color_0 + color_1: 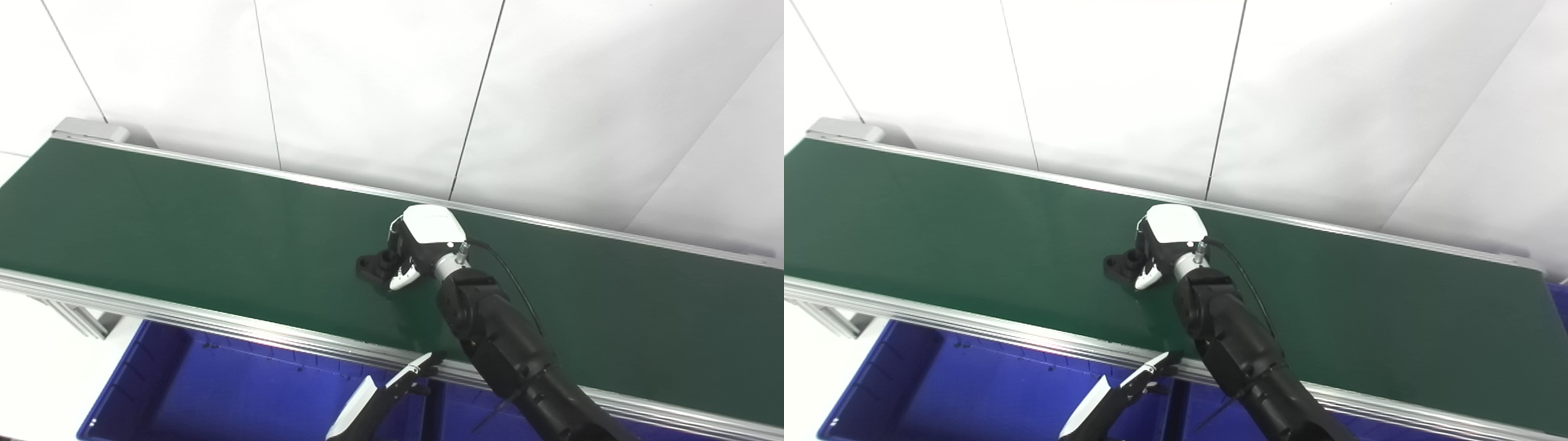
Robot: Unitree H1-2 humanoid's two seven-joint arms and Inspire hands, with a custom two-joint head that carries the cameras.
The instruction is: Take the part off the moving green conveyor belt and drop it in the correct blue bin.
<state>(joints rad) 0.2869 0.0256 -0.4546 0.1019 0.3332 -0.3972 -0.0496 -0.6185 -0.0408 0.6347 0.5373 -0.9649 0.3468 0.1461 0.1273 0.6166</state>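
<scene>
Left eye view: right hand (422, 245) curled around black part (375, 267) on green belt (184, 245), fingers closing on it.

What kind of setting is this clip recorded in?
Probably a lab mock-up of a factory sorting line: a green conveyor belt in an aluminium frame, a blue bin below its near edge, and plain white wall panels behind.

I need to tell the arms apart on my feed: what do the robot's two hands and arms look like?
The right hand has a glossy white shell on its back, black fingers with white tips, a silver wrist collar with a thin black cable, and a bulky matte black forearm. The left hand shows slim black fingers with a white side panel.
</scene>
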